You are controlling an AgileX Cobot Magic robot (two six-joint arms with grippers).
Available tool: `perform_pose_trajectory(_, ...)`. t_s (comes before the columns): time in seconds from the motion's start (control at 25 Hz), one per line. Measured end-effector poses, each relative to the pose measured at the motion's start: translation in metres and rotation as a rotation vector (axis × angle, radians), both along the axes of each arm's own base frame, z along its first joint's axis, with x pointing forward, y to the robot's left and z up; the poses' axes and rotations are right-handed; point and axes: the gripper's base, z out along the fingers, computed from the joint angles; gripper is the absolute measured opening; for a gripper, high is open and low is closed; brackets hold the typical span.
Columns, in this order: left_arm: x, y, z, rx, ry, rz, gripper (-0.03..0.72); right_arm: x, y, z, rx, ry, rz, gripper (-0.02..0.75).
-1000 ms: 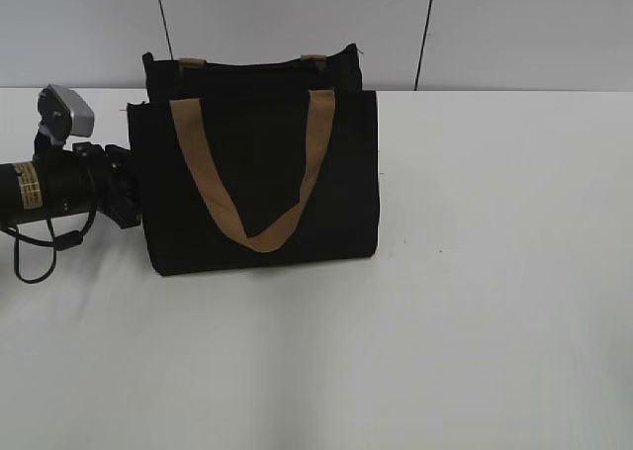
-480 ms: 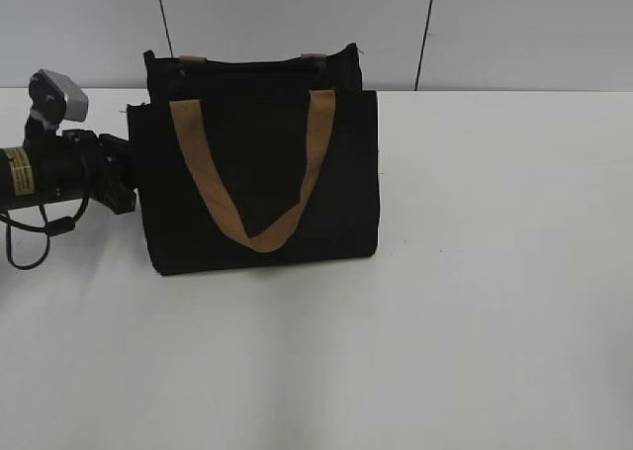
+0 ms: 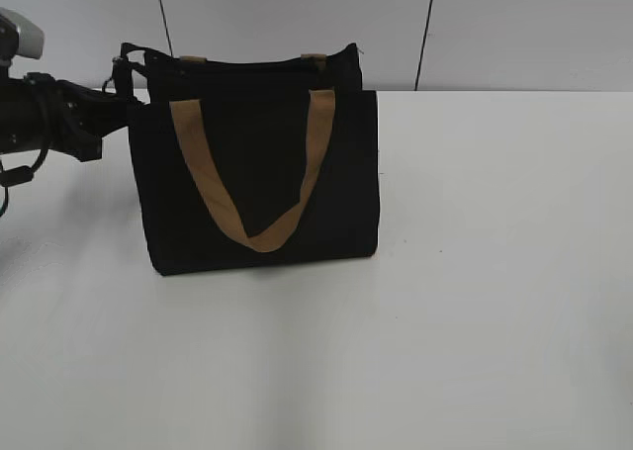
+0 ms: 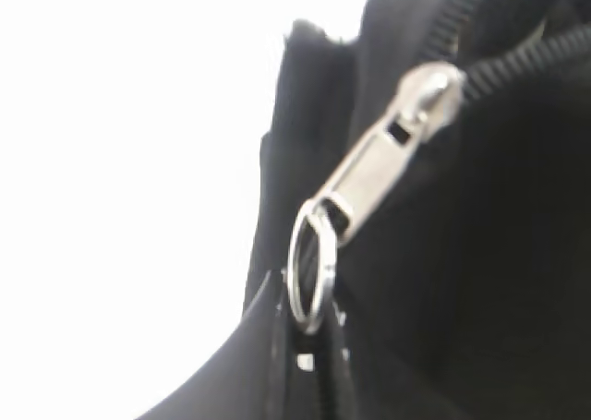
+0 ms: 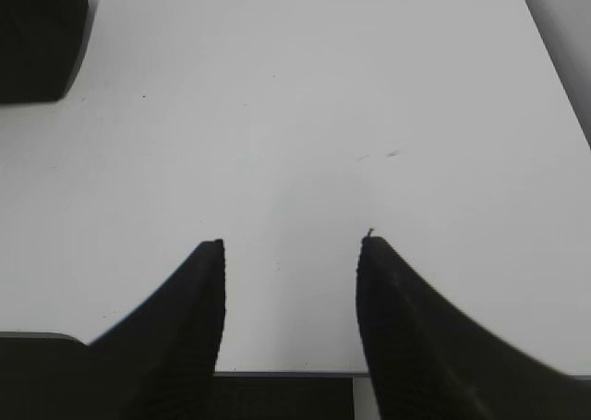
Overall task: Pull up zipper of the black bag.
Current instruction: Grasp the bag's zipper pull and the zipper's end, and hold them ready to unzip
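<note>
The black bag [image 3: 257, 183] stands upright on the white table, with a tan strap handle [image 3: 247, 227] hanging down its front. Its zipper [image 3: 247, 64] runs along the top edge. In the left wrist view the silver pull tab [image 4: 388, 148] with a metal ring [image 4: 309, 272] fills the frame, and my left gripper [image 4: 309, 346] is shut on the ring. In the exterior view my left gripper [image 3: 117, 79] is at the bag's top left corner. My right gripper [image 5: 291, 254] is open and empty over bare table, and it is out of the exterior view.
The white table [image 3: 495, 272] stretches to the right and front of the bag. A grey panelled wall [image 3: 514, 25] stands close behind it. A corner of the bag [image 5: 37, 32] shows at the top left of the right wrist view.
My left arm has risen from the bag's left side to its top left corner. The bag's top left corner now pokes out further left.
</note>
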Motion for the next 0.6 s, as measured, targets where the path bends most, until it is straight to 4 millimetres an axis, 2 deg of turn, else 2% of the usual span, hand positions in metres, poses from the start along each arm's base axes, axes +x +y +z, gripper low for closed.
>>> perform_pose_trajectory(0.6, -0.034, -0.003, 0.097, 0.098, -0.226, -0.027, 0.025, 0.000, 0.000, 0.000, 0.000, 0.000, 0.000, 0.357)
